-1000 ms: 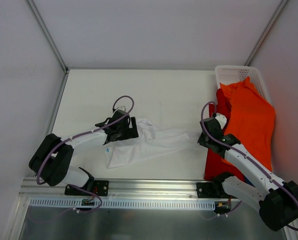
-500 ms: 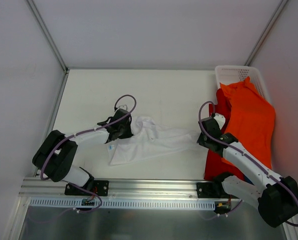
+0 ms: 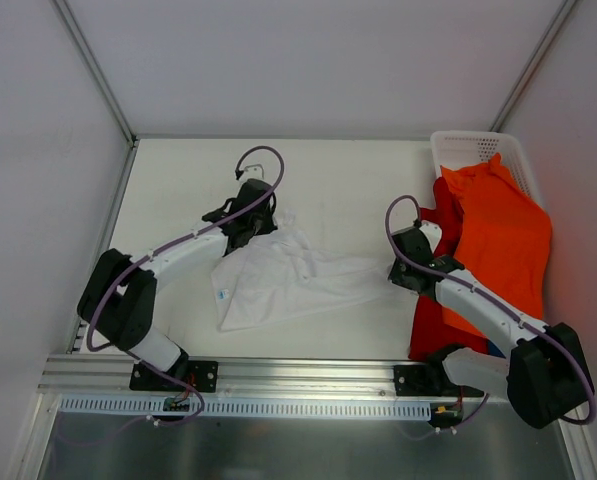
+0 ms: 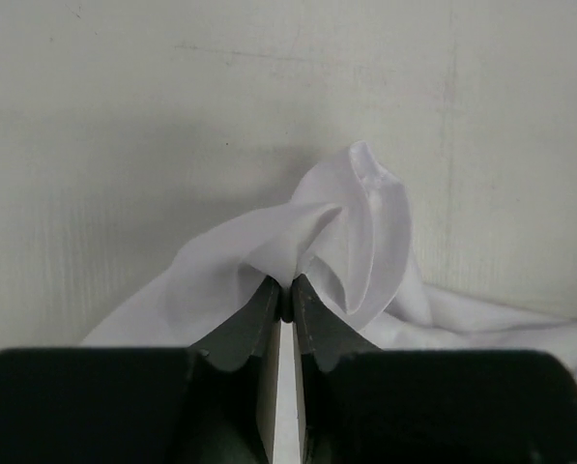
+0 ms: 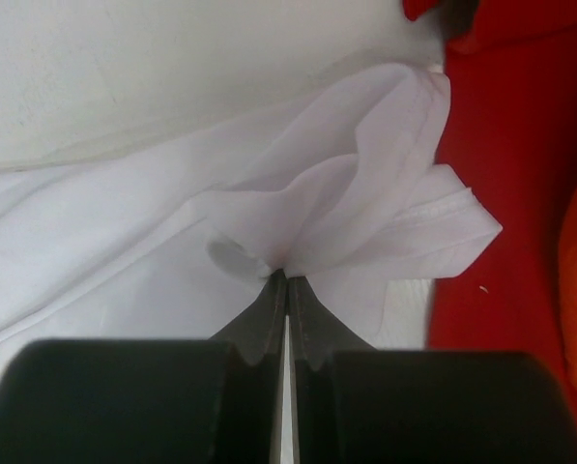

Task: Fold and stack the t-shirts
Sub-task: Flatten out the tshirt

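The white t-shirt (image 3: 283, 277) lies crumpled in the middle of the table (image 3: 178, 180). My left gripper (image 3: 263, 222) is shut on the shirt's far left corner, and a bunch of white cloth (image 4: 336, 227) stands up from its jaws. My right gripper (image 3: 398, 272) is shut on the white shirt's right end, where the pinched fold (image 5: 365, 213) fans out. The orange t-shirt (image 3: 503, 240) lies on the red t-shirt (image 3: 433, 325) at the right, and red cloth (image 5: 520, 145) shows beside the right jaws.
A white mesh basket (image 3: 473, 150) stands at the back right, partly under the orange shirt. White walls close in the table on the left, back and right. A metal rail (image 3: 298, 385) runs along the near edge.
My left gripper has closed on the white shirt's corner and carried it toward the back of the table. The right gripper has shifted slightly left, still holding its end.
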